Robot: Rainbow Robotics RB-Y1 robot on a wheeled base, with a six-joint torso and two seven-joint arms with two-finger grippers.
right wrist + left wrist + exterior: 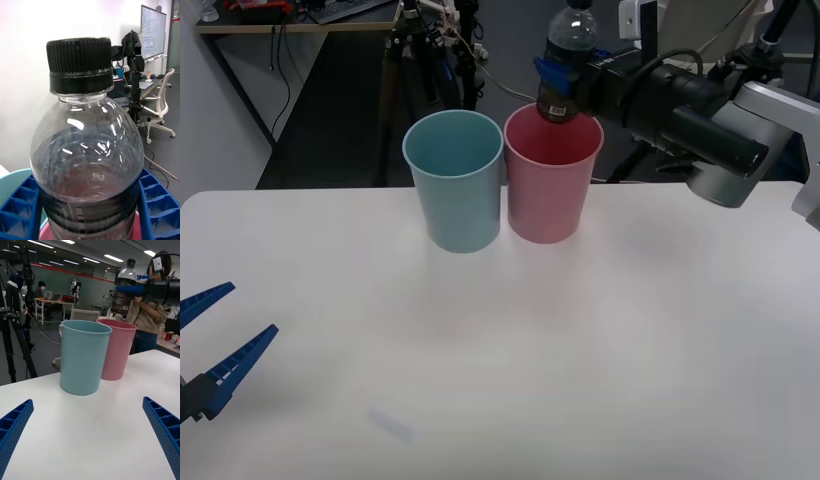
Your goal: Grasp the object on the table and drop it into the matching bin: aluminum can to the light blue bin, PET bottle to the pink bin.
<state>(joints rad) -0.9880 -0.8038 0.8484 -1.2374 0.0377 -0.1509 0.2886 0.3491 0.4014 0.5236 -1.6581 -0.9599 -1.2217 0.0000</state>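
Front view shows the right claw (562, 88) opening around the bottle (568, 45), which stands upright, cap up, directly above the mouth of the pink bin (550, 190). To my judgement only the release is left to finish. Left claw (210, 345) waits open, well above the near bench (580, 350).

Pink bin (549, 190), light blue bin (457, 190), seemingly brown-banded clear PET bottle (568, 60).

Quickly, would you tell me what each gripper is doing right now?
Left gripper: open, holding nothing, well above the table.
Right gripper: opening around the PET bottle, above the pink bin.
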